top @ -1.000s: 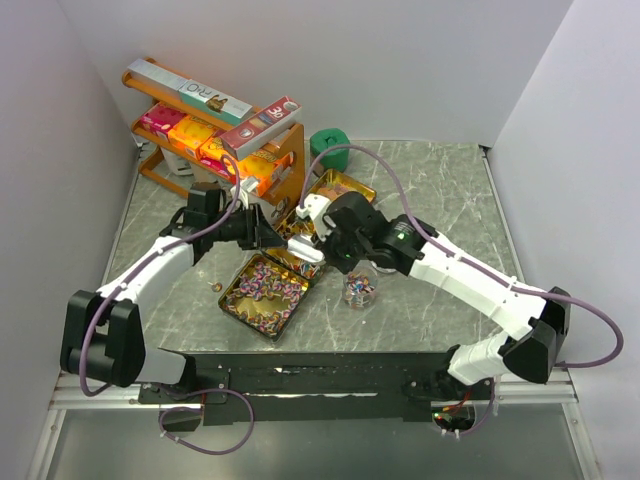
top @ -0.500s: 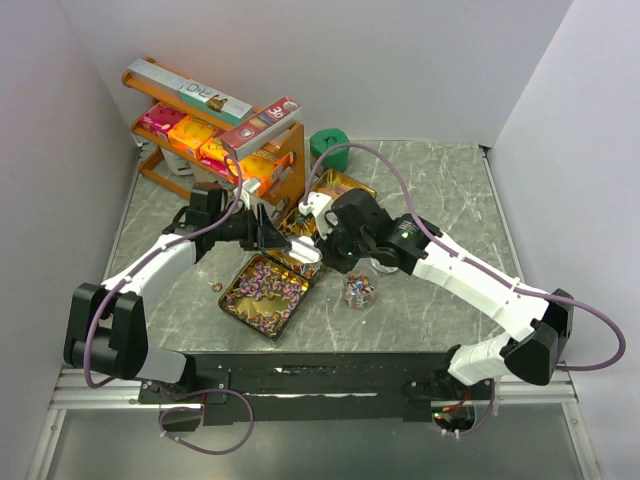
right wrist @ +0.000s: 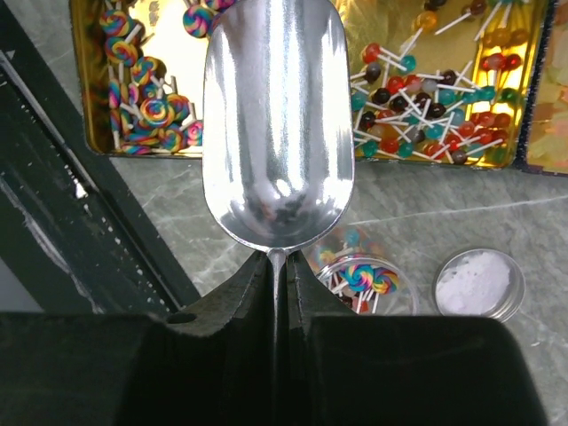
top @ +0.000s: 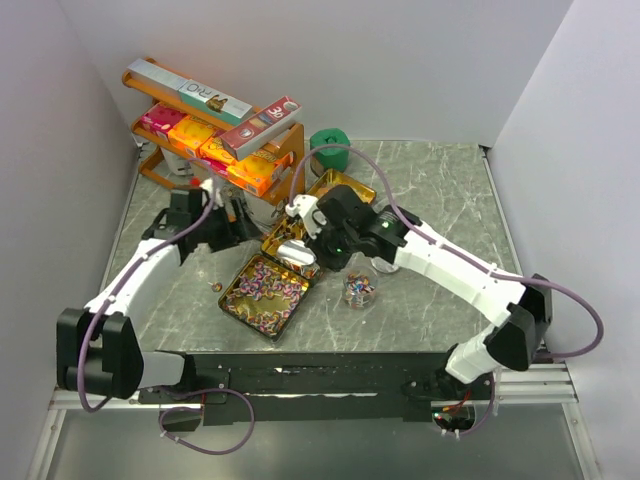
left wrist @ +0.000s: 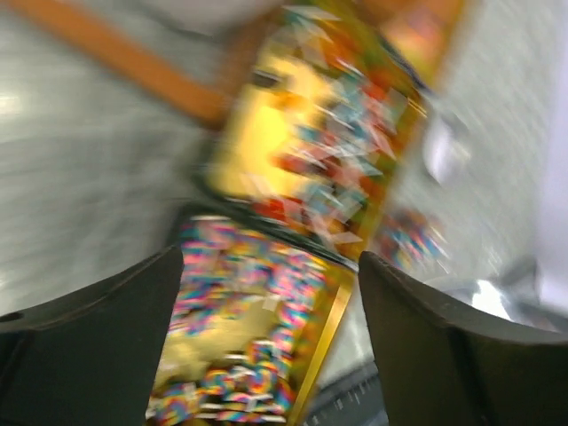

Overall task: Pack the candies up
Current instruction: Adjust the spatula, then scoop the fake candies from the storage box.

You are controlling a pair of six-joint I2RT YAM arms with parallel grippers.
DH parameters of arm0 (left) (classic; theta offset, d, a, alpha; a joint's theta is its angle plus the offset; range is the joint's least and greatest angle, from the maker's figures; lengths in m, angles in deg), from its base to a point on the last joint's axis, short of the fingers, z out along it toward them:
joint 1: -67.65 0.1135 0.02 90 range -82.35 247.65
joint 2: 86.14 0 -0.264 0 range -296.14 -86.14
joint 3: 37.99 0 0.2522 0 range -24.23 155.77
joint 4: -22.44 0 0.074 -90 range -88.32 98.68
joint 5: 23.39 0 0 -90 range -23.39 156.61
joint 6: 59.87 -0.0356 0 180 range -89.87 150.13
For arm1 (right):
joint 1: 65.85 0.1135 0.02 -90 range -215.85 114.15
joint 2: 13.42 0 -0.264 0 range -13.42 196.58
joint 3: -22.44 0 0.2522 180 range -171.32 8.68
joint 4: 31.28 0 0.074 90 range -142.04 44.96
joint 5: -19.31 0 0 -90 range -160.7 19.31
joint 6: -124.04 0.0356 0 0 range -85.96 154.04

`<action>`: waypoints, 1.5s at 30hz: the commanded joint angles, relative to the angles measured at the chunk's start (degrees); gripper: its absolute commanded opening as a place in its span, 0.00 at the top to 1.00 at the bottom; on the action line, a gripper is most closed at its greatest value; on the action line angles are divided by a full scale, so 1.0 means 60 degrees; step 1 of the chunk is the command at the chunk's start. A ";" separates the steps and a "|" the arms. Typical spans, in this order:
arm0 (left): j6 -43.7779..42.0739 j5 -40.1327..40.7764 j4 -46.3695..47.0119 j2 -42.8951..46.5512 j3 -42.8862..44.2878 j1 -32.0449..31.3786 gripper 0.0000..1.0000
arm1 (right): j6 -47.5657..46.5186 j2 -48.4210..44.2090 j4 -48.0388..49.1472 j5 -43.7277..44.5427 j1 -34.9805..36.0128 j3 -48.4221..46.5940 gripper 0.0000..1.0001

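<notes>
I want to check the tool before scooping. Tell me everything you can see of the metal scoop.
The scoop is shiny polished metal: a deep rounded bowl narrowing to a thin handle. The bowl looks empty. The right pincer clamps the handle, bowl pointing away, at the edge of the gold tin of candies. Contact with the tin is unclear.

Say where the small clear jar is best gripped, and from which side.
Probably its round side wall, jaws level, from the near side. The jar stands upright and open-mouthed; the candy tin lies on its left, the right arm crosses behind it.
</notes>
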 commanded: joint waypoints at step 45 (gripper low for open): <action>0.0123 -0.0570 -0.0430 -0.2020 -0.0567 0.0949 0.52 | -0.2085 0.5760 -0.1633 0.3683 0.3247 -0.4127 1.00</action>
